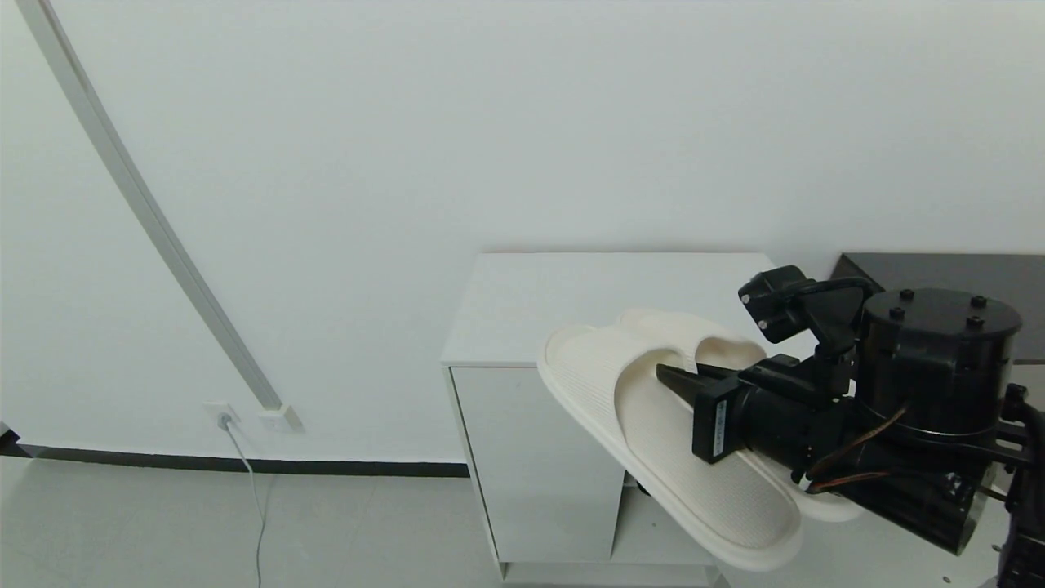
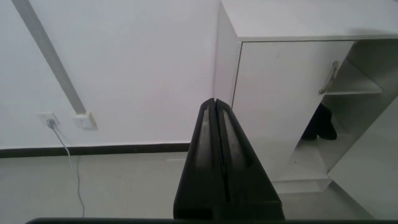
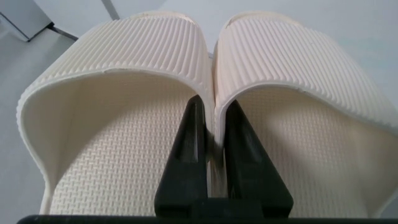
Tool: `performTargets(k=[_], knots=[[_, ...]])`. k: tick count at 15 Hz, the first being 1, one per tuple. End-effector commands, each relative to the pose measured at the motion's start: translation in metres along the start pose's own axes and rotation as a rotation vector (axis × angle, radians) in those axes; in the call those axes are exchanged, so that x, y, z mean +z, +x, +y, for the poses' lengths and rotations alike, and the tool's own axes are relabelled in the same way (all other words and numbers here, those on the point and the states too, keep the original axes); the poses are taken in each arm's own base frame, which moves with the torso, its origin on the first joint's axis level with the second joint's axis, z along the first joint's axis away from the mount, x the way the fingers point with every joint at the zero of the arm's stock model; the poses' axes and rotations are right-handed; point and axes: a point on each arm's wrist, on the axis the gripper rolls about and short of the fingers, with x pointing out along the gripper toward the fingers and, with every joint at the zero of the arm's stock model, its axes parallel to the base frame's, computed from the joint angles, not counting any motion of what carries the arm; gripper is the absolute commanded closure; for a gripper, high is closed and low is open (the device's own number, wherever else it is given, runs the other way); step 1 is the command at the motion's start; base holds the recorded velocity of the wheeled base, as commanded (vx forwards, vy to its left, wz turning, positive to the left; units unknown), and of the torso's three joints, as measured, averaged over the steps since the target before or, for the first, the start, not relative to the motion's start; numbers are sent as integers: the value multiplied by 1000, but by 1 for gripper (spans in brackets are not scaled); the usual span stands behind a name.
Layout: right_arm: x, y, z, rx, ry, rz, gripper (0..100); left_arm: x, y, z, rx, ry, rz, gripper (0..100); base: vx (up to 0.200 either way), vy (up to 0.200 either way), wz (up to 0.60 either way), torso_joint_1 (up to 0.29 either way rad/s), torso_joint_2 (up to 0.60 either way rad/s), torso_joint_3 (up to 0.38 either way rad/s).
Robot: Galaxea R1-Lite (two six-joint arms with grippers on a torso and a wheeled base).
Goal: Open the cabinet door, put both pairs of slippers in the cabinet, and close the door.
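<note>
The pair of cream slippers (image 1: 645, 416) hangs in the air just in front of the white cabinet (image 1: 571, 302), side by side, toes toward it and tilted. They look like light moulded foam, ribbed across the straps and textured on the footbeds. I judge they will flex rather than break, and they should offer decent grip.

The right end effector (image 1: 668, 374) is clamped on the two inner rims where the slippers touch, just behind the straps. That hold seems sensible for carrying both at once, though soft rims could squeeze out if jolted.

The left end effector (image 2: 214, 102) has its fingers pressed together on nothing. It faces the cabinet, whose right side stands open with a shelf (image 2: 357, 87) and something dark (image 2: 322, 124) below it.
</note>
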Motion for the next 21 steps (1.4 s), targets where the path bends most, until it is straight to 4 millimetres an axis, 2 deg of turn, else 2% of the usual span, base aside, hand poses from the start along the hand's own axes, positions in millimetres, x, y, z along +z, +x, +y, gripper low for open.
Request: performTargets(k=[1, 5, 19, 21], knots=[[-2, 1, 1, 1, -2, 6, 100, 0, 0, 0, 0, 0, 0, 100, 0, 0, 0, 0, 0, 0], [-3, 2, 4, 10, -4, 11, 100, 0, 0, 0, 0, 1, 0, 100, 0, 0, 0, 0, 0, 0], [-7, 0, 5, 16, -6, 19, 100, 0, 0, 0, 0, 3, 0, 100, 0, -200, 0, 3, 2, 4], [-7, -1, 4, 16, -10, 13, 100, 0, 0, 0, 0, 1, 0, 100, 0, 0, 0, 0, 0, 0]])
